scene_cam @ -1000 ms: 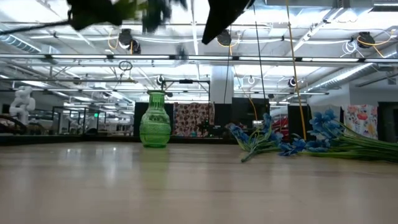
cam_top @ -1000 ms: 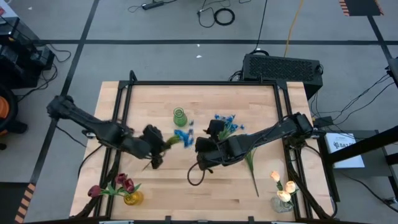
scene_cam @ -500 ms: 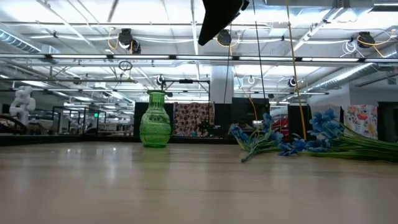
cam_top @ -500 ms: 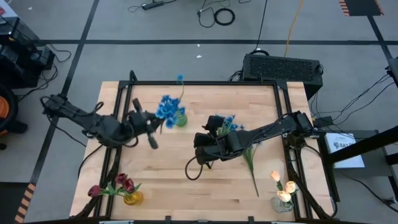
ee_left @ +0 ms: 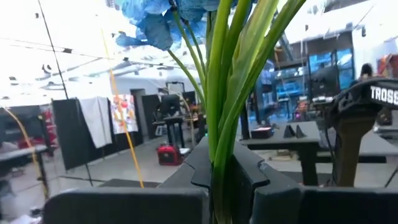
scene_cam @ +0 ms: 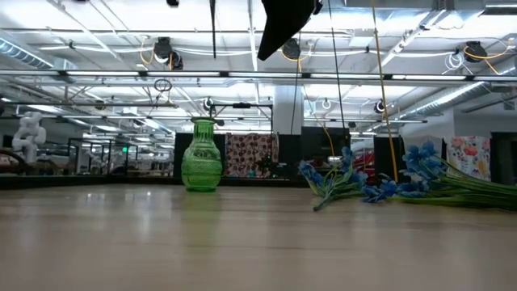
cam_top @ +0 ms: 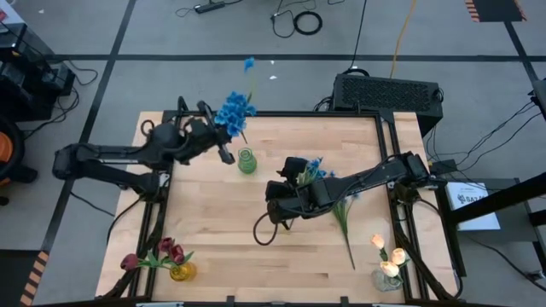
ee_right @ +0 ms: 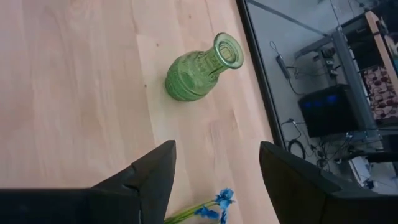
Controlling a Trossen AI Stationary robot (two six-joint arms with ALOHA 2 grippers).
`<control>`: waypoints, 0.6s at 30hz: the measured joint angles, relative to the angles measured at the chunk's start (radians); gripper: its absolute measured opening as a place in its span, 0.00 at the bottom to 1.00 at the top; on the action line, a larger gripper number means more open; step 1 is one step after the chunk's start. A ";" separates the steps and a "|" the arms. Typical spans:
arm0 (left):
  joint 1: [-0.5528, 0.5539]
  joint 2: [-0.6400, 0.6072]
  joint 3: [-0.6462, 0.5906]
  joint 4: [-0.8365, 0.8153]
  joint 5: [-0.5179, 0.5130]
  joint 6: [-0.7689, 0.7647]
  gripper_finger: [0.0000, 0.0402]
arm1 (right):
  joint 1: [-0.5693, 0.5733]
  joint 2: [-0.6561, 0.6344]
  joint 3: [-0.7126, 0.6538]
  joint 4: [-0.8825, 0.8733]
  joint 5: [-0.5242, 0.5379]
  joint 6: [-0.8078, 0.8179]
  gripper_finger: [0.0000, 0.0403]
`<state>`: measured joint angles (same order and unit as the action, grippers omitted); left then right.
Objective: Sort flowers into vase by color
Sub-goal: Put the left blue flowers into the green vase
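left gripper [cam_top: 223,147] raised above the table's far left part, clamped shut on a blue flower stem [ee_left: 225,118], blossoms [cam_top: 235,111] up high and the stem's lower end near the mouth of the green vase [cam_top: 246,161]. seen close from the left wrist: green stalks pinched between the two dark fingers [ee_left: 199,168], blue petals fanning out above. right gripper [cam_top: 280,203] hovering mid-table with jaws spread and nothing between them, looking down on the same green vase. more blue flowers [cam_top: 311,169] lying loose on the wood just past the right arm, long stems trailing toward the near edge. red tulips [cam_top: 169,252] already standing in a yellow vase [cam_top: 181,273] at the near left corner, cream-yellow tulips [cam_top: 388,256] in a clear vase [cam_top: 386,280] at the near right corner.

step in hand, by the look of it: carrying a blue stem to the green vase. next: stem end lined up over the narrow neck, lowered straight in, then let go; likely fiddly given the small opening.
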<state>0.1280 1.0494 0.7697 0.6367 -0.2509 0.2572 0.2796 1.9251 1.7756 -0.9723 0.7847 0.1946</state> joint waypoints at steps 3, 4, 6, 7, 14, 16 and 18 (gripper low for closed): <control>0.056 -0.002 -0.101 0.131 0.065 -0.039 0.06 | -0.002 0.000 0.000 0.001 -0.001 -0.027 0.56; 0.067 -0.003 -0.133 0.168 0.068 -0.048 0.06 | -0.004 0.000 0.000 0.001 -0.001 -0.032 0.56; 0.081 -0.002 -0.190 0.216 0.069 -0.072 0.06 | -0.012 0.001 0.000 0.001 -0.001 -0.032 0.56; 0.084 -0.001 -0.214 0.236 0.069 -0.086 0.06 | -0.016 0.001 0.000 0.000 0.000 -0.032 0.56; 0.088 -0.002 -0.307 0.290 0.044 -0.096 0.06 | -0.030 0.001 0.000 -0.006 0.000 -0.043 0.56; 0.088 -0.002 -0.323 0.308 0.036 -0.103 0.06 | -0.032 0.001 0.000 -0.006 -0.001 -0.042 0.56; 0.088 -0.003 -0.342 0.332 0.031 -0.111 0.06 | -0.032 0.001 0.000 -0.005 -0.001 -0.041 0.56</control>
<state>0.2165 1.0467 0.4282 0.9687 -0.2202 0.1460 0.2473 1.9259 1.7752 -0.9775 0.7834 0.1533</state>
